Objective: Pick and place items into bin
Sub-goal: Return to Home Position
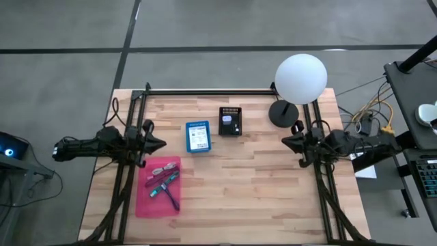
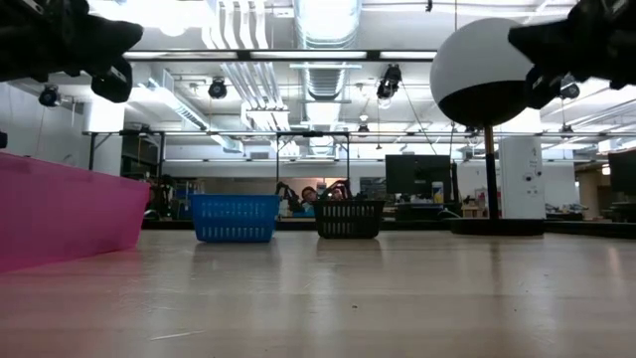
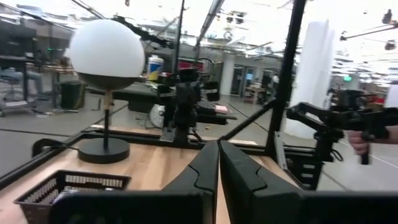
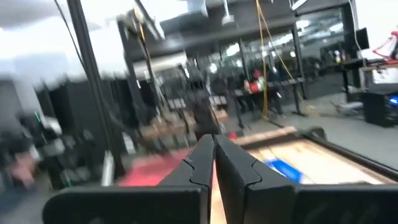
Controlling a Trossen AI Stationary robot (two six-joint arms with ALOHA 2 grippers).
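Pink bin (image 2: 60,214) wall fills the near left of the low view, closest to the lens. Seen from above, it sits on the left side of the table (image 1: 259,191). The items (image 1: 164,180) lie inside it: thin teal, magenta and purple strips tangled with pale pieces, their long axis roughly along the bin's length on a slight diagonal. 1 white packet (image 1: 198,138) with dark print lies in the blue bin (image 1: 199,150) near the table's middle. The black bin (image 1: 231,132) just beside it holds something pale, too small to tell. No loose item shows on the bare wood.

Left gripper (image 1: 158,144) hovers just past one end of the pink bin, clenched on nothing, fingers pressed together in its wrist view. It is the arm nearer the items, which lie beside and below its tip. Right gripper (image 1: 287,141) hangs well apart at the table's right side, near the lamp (image 1: 300,78), also closed and empty.

Sorting looks about to start, so the likely next move is bringing both arms in over the table. The blue and black bins sit between the 2 claws; the lamp and the black frame (image 1: 205,91) at the table's edges stand close
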